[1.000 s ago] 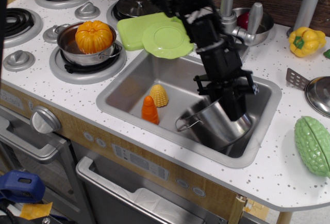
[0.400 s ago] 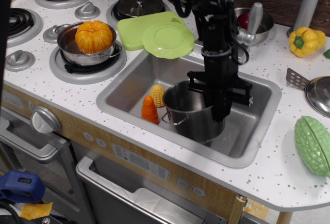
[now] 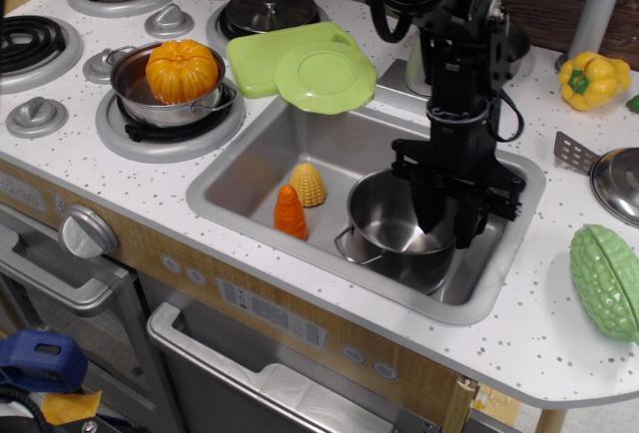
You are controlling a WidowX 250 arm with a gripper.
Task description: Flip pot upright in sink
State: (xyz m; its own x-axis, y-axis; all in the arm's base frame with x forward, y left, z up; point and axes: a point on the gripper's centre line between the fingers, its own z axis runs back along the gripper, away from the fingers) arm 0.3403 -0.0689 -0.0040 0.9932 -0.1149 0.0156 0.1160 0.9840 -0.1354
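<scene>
The shiny steel pot [image 3: 394, 228] stands upright in the right half of the sink [image 3: 260, 179], its opening facing up and one wire loop handle pointing front left. My gripper [image 3: 451, 231] points straight down over the pot's right rim. Its two black fingers stand apart, one inside the pot and one just outside the wall, so it looks open. The pot's right rim is hidden behind the fingers.
A yellow toy corn [image 3: 308, 185] and an orange carrot [image 3: 291, 214] stand in the sink left of the pot. A green plate [image 3: 324, 76] overhangs the sink's back rim. A smaller pot with a pumpkin [image 3: 180, 74] sits on the stove. A green gourd [image 3: 606, 278] lies at right.
The pot went from tilted on its side in my grip to upright on the sink floor. My gripper moved right with it, and its fingers have spread apart.
</scene>
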